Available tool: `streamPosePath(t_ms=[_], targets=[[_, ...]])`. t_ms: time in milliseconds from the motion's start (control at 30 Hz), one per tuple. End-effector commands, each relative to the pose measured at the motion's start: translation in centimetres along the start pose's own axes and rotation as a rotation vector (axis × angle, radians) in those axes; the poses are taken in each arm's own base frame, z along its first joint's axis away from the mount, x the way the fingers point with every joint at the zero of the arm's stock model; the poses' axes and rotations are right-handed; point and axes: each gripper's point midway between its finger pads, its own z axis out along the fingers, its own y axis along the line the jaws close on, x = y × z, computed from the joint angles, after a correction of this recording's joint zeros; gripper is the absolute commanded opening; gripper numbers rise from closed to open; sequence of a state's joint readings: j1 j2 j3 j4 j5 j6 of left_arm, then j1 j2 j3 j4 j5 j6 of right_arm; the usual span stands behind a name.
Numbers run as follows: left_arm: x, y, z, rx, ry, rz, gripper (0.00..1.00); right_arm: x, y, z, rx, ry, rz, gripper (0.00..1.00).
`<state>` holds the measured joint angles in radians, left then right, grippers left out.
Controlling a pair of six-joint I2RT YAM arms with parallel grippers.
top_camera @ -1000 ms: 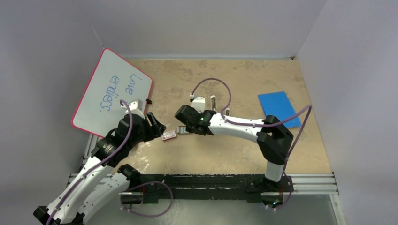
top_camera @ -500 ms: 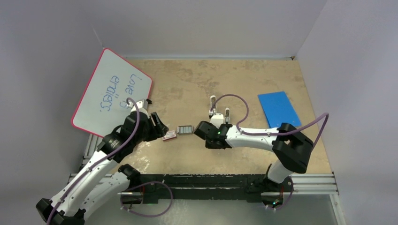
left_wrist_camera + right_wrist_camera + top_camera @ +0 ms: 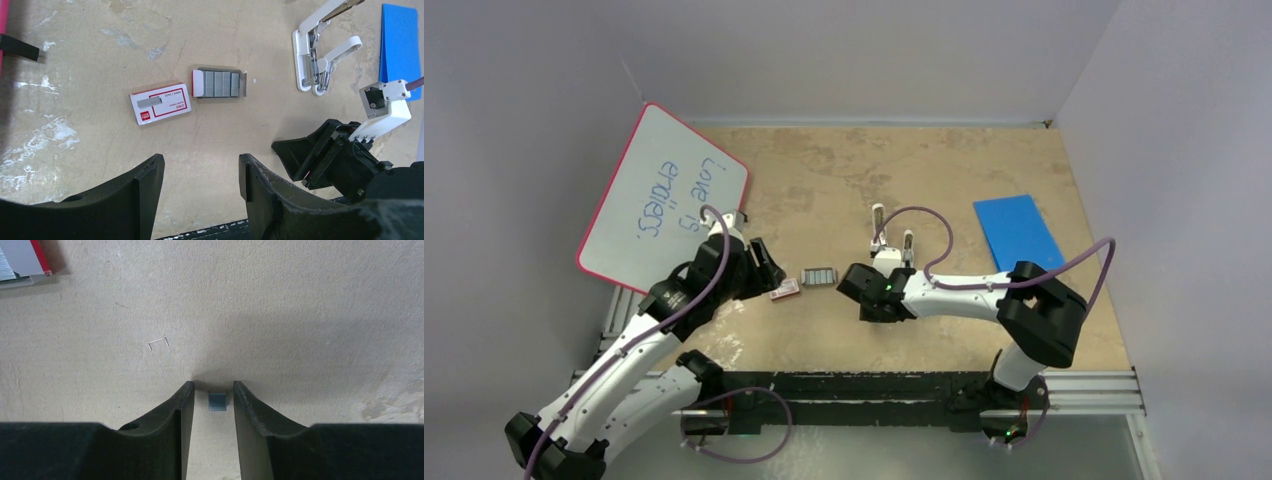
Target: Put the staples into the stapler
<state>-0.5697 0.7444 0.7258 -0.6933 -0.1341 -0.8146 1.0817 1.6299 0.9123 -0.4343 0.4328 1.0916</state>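
Note:
The staples [image 3: 219,83], a grey ribbed block in its open tray, lie on the table beside the red-and-white box [image 3: 160,103]; they also show in the top view [image 3: 820,275]. The stapler [image 3: 303,55] lies open, white with a metal channel, at the far right of the left wrist view and behind my right arm in the top view [image 3: 878,220]. My right gripper [image 3: 213,387] is low over the table, narrowly open, with a small grey strip of staples [image 3: 217,401] lying between its fingers, untouched. My left gripper [image 3: 200,170] is open and empty, near the box.
A single loose staple [image 3: 158,343] lies on the table left of my right fingers. A blue card [image 3: 1018,232] lies at the right. A pink-edged whiteboard [image 3: 664,195] leans at the left. A stubby white stapler piece [image 3: 345,47] rests beside the stapler.
My right gripper has moved from over the staples block to the right and nearer, down to the table. The left arm shifted slightly. Little changed in the last half second.

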Motion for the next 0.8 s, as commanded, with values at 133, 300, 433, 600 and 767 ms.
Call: streamPosePath(t_ms=[133,300,433,600,767], targets=[[-1.64,-1.34,-0.42,0.055,-0.058,0.011,0.56,0.92,-0.08,0.04,0.038,0.044,0.057,0.35],[-1.68,-1.36,-0.54,0.059,-0.062,0.011,0.56,0.51,-0.07,0.11,0.058,0.03,0.054,0.26],[-1.66,-1.35,-0.56,0.06,-0.062,0.011,0.56,0.33,-0.08,-0.05,0.07,0.03,0.046,0.26],[-1.62,-1.31,-0.58,0.062,-0.064,0.007,0.56,0.32,-0.37,-0.45,0.087,0.031,0.05,0.27],[-1.53,-1.35,-0.55,0.067,-0.063,0.007,0.56,0.4,-0.34,-0.51,0.092,0.034,0.042,0.27]])
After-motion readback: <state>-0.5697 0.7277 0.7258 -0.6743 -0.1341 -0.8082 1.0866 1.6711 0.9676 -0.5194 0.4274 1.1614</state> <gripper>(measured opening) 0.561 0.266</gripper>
